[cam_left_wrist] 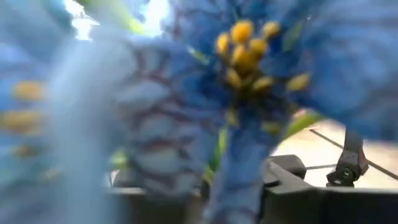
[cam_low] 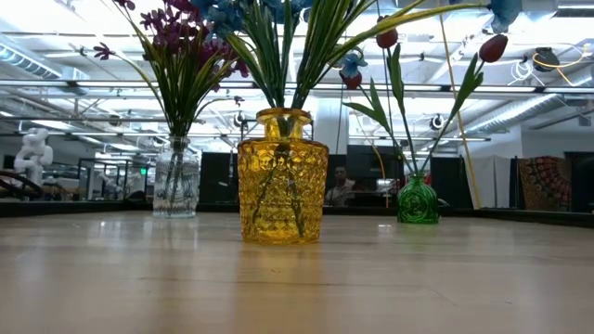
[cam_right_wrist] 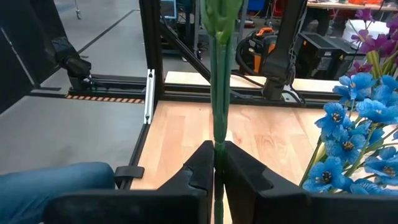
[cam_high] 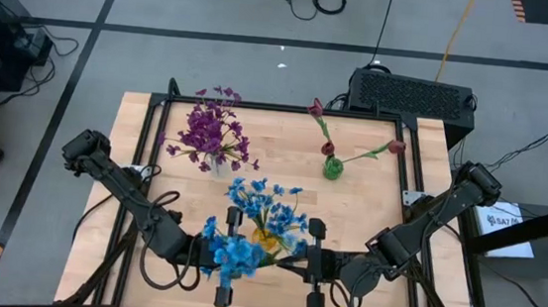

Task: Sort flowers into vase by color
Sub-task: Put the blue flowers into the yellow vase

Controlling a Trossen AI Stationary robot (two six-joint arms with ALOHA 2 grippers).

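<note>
A yellow vase [cam_high: 266, 240] at the table's near middle holds blue flowers [cam_high: 267, 205]. A clear vase [cam_high: 219, 166] holds purple flowers [cam_high: 211, 133]. A green vase [cam_high: 332, 168] holds three red tulips [cam_high: 316, 107]. My right gripper [cam_high: 298, 265] is shut on the green stem of a blue sprig [cam_high: 237, 255] just near of the yellow vase. The sprig's blossoms lie over my left gripper [cam_high: 226, 287] and fill most of the left wrist view [cam_left_wrist: 242, 56], partly hiding its fingers. My right gripper pinches the sprig's thin green stem [cam_right_wrist: 217, 134] between its two fingers [cam_right_wrist: 202, 165]. The fingers come level from the table's right side. The stem runs on past the fingertips toward my left gripper, and the sprig is clear of the table.
All three vases stand upright in the low view: clear [cam_low: 176, 190], yellow [cam_low: 282, 181], green [cam_low: 418, 199]. The black frame rails [cam_high: 146, 142] run along the table's sides. Bare wood [cam_high: 368, 211] lies right of the yellow vase.
</note>
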